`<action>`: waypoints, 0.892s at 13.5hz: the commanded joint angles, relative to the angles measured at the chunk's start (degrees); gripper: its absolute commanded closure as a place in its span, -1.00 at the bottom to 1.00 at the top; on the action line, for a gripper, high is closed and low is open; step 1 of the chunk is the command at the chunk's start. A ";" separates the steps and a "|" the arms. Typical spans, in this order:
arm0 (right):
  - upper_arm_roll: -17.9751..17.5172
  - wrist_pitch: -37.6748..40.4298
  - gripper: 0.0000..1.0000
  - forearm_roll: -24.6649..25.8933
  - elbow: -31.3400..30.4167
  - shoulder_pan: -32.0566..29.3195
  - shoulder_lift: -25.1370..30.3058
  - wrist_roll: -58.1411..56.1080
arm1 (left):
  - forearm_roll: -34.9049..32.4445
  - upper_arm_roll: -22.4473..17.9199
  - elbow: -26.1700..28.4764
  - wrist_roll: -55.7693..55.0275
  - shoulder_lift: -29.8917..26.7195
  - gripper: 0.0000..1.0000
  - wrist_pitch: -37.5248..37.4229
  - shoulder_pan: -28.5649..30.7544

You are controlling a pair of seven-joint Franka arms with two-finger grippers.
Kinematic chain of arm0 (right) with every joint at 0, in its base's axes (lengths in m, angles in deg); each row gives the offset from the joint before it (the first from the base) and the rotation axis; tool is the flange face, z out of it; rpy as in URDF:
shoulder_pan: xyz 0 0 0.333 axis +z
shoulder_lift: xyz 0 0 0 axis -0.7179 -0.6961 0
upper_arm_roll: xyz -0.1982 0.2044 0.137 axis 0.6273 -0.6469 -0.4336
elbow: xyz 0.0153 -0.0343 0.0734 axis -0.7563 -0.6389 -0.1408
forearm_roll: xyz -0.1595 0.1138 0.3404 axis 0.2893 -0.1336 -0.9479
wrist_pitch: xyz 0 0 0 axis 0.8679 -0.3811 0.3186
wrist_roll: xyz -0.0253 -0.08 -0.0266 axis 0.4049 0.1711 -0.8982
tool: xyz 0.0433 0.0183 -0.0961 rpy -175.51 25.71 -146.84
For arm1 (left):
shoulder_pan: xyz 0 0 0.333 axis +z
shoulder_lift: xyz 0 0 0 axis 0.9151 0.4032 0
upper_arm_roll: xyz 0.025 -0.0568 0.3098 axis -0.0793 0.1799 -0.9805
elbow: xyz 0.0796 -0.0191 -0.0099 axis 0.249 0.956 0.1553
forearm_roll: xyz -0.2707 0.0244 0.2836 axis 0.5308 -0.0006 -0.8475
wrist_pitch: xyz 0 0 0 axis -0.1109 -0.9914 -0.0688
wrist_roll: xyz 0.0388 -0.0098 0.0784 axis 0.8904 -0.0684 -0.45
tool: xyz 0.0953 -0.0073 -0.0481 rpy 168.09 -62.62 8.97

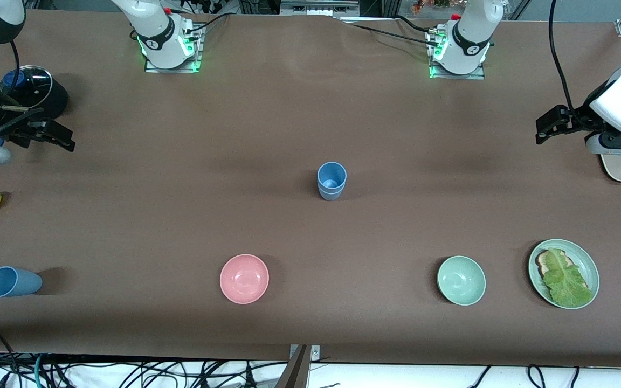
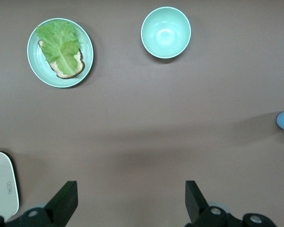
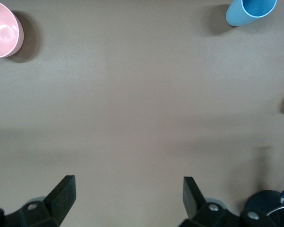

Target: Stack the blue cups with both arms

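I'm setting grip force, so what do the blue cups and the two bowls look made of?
The blue cup near the right arm's end and the blue cup mid-table look like matte plastic: flat, even colour, no glare. The pink bowl and mint-green bowl show soft highlights inside, so a smoother satin finish; plastic or glazed ceramic, the look leaves it open.
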 commanded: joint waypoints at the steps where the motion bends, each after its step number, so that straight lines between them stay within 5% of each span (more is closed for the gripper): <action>1: -0.86 -3.28 -1.00 -0.98 -4.59 -1.08 3.73 -0.41 | -2.43 0.08 -1.68 0.04 0.91 -1.00 -0.69 -0.13; 12: -0.77 -2.16 -1.00 -3.00 -3.20 -0.64 1.36 1.08 | -3.14 0.16 -1.68 -0.05 1.44 -1.00 -0.34 -0.30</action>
